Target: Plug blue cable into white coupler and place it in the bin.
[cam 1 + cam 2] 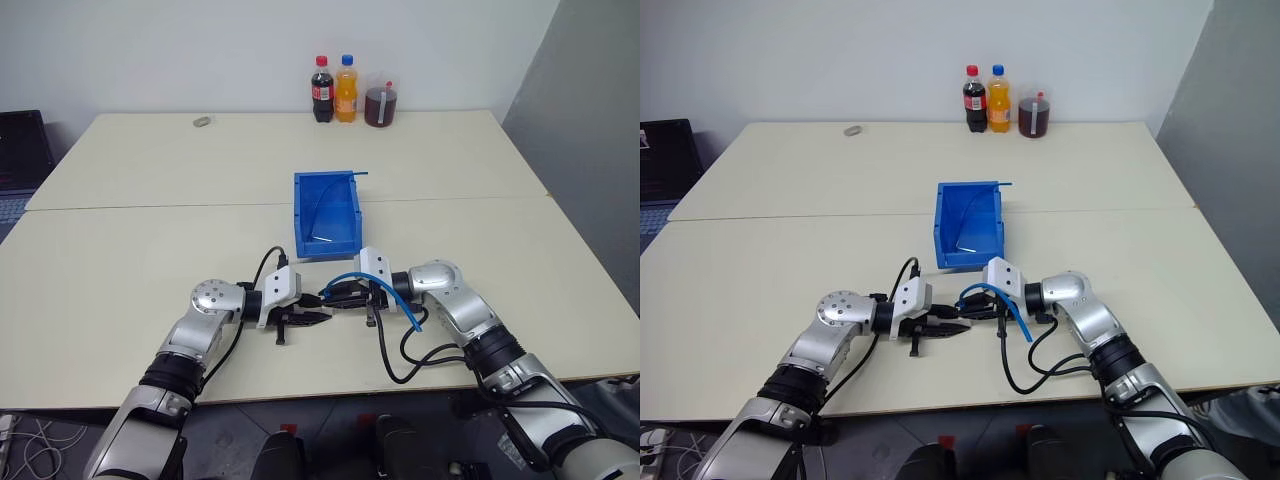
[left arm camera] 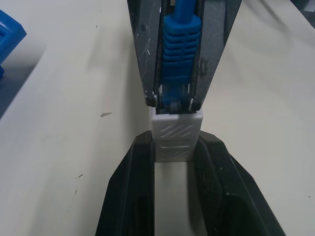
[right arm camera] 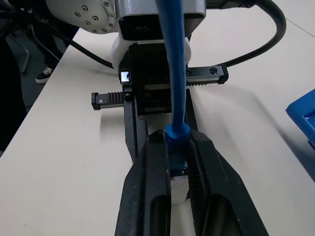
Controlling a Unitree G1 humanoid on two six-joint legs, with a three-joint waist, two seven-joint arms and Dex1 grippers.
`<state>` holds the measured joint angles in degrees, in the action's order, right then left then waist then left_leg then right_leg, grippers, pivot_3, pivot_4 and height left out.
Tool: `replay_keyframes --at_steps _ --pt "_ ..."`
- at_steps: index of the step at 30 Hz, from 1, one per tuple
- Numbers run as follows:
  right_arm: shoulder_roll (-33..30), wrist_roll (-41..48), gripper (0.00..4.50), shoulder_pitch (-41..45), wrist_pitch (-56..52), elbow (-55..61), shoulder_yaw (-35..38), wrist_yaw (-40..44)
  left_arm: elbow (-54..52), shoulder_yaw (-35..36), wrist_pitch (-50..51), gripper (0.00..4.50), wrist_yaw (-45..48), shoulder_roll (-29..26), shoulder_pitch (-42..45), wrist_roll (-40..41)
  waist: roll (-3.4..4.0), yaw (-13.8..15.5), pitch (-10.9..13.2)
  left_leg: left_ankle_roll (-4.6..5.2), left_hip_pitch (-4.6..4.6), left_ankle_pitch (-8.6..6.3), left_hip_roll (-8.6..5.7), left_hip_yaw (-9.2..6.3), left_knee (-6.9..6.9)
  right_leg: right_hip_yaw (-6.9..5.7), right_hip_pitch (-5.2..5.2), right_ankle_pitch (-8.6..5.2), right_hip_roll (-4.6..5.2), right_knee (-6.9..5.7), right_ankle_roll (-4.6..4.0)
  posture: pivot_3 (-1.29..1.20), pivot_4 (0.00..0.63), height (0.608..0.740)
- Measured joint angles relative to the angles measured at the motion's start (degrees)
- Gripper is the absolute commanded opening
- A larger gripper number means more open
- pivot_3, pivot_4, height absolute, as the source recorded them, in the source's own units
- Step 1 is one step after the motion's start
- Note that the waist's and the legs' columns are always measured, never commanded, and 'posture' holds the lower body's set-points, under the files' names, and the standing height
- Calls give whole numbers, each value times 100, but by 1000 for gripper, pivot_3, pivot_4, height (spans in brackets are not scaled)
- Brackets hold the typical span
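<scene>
In the head views, two matte cream rectangular worktops (image 1: 120,250) are sitting edge to edge. One bright-blue, open-top plastic bin (image 1: 326,215) with a sloped lip is resting near the middle seam, and a thin blue strand is lying inside it. Three drink bottles are standing at the far edge: one dark cola bottle (image 1: 322,90), one orange soda bottle (image 1: 346,89) and one squat bottle of dark red drink (image 1: 380,105). One small grey ring (image 1: 202,122) is lying far off to the left. Just in front of the bin, the left gripper (image 1: 316,319) and the right gripper (image 1: 338,297) are pointing at each other, tips almost meeting. One thin light-blue cable (image 1: 392,296) is arching over the right wrist.

In the left wrist view, the left gripper (image 2: 175,152) is clamping its two black fingers on one small white boxy plastic coupler (image 2: 175,136) with diagonal ribbing. The ribbed blue boot of the cable (image 2: 178,44) is being pressed by the opposite scratched fingers, its clear plug meeting the coupler's mouth.

In the right wrist view, the right gripper (image 3: 178,162) is squeezing the cable's plug end between its ridged black fingers, with the cable (image 3: 173,64) running up past the other white wrist housing.
</scene>
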<state>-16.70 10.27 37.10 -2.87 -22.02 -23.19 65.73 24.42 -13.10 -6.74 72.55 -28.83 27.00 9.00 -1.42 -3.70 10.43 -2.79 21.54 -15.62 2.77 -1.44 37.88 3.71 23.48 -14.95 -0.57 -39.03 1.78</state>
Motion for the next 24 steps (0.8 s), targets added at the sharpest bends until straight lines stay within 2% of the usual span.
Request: replay_keyframes --at_steps 1,6,9,11,13,15,16,20,22,24 --pt "1 2 200 -1 -21 6 20 -2 -21 2 20 1512 -16 0 -9 1 0 0 0 0 0 0 0 0 0 0 0 0 0 0 1 0 150 740" --pt "0 269 200 -51 -920 335 347 -222 -470 111 396 2445 -59 -58 -108 158 1 44 1 0 9 0 0 -3 4 -3 1 1 4 0 -2 0 150 740" --pt "-43 995 200 32 -2829 1073 937 -756 -1416 602 1037 2930 -458 -286 -457 479 4 61 9 -1 61 0 -1 -3 7 -2 51 3 10 -4 -3 0 150 740" --pt "-1 1482 200 618 -3979 1207 1336 -1073 -2262 1026 1667 3367 -1020 -323 -696 726 9 18 14 -2 89 1 1 -3 10 2 79 7 12 -11 -5 0 150 740" --pt "78 1720 200 1323 -4597 1113 1770 -1386 -2933 1371 2106 3847 -1524 -313 -778 904 8 36 13 -2 84 1 2 -15 7 -15 71 6 10 -6 -7 0 150 740" --pt "343 1885 200 2212 -5048 331 2281 -1871 -3807 1751 2769 4374 -2323 -152 -996 1094 9 29 13 -1 79 1 2 -12 -1 -11 68 7 10 -3 -7 0 150 740" --pt "394 1906 200 2424 -5114 73 2405 -1986 -4067 1821 2936 4476 -2531 -89 -1081 1155 6 36 11 -1 79 0 2 -12 -2 -13 66 7 9 1 -7 0 150 740" --pt "567 1612 200 3176 -4842 -1721 2527 -2330 -5155 2073 3804 4476 -3611 300 -1547 1416 5 82 11 -1 96 0 -11 3 2 -7 69 9 27 10 -3 0 150 740" --pt "633 1367 881 3418 -4513 -2601 2520 -2459 -5486 2141 4067 4500 -4011 454 -1718 1512 5 88 11 -2 103 0 -16 8 6 -5 71 12 33 13 1 0 150 740" --pt "669 1151 1215 3701 -4163 -3454 2555 -2653 -5747 2164 4246 4500 -4333 563 -1910 1553 5 84 11 -2 105 1 -19 10 5 -5 74 12 38 14 1 0 150 740"
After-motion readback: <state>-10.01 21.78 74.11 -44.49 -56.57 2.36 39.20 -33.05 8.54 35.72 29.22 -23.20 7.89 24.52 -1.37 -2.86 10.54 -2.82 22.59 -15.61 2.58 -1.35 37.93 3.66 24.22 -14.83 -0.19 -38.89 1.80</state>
